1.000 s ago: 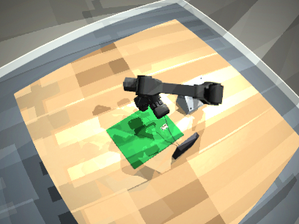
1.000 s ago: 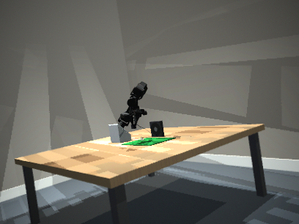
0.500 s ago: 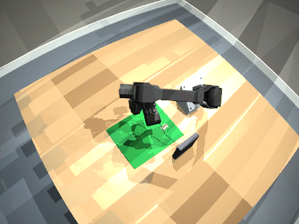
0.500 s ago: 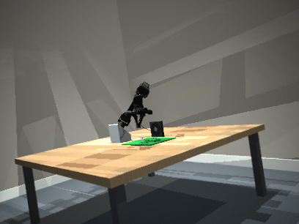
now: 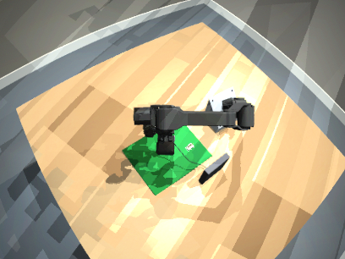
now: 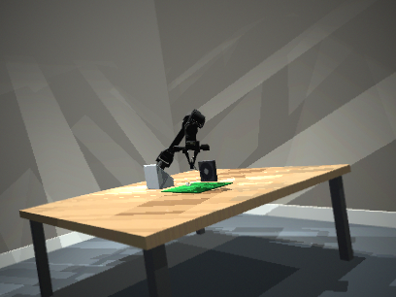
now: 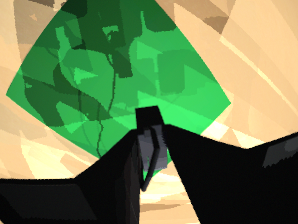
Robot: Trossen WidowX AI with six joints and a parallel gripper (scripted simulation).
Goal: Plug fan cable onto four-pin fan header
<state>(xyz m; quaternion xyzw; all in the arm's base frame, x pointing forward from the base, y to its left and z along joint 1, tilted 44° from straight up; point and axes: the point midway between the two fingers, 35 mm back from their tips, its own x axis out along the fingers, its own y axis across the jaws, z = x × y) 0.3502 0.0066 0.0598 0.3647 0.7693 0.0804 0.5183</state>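
The green board (image 5: 148,169) (image 6: 219,184) (image 7: 133,56) lies flat on the wooden table. Its small white four-pin header (image 5: 188,146) sits near the board's right corner; it is out of the wrist view. The dark fan (image 5: 215,168) (image 6: 208,171) stands just off the board's right edge. A thin dark cable (image 5: 188,161) (image 7: 105,112) trails over the board. My gripper (image 5: 165,146) (image 6: 191,162) (image 7: 150,132) hangs above the board, left of the header, shut on the small black plug (image 7: 148,116), which is held clear of the board.
The arm's grey base block (image 5: 221,99) (image 6: 156,176) stands behind the board. The wooden table (image 5: 275,169) (image 6: 146,218) spreads wide around the board, with its edges far off.
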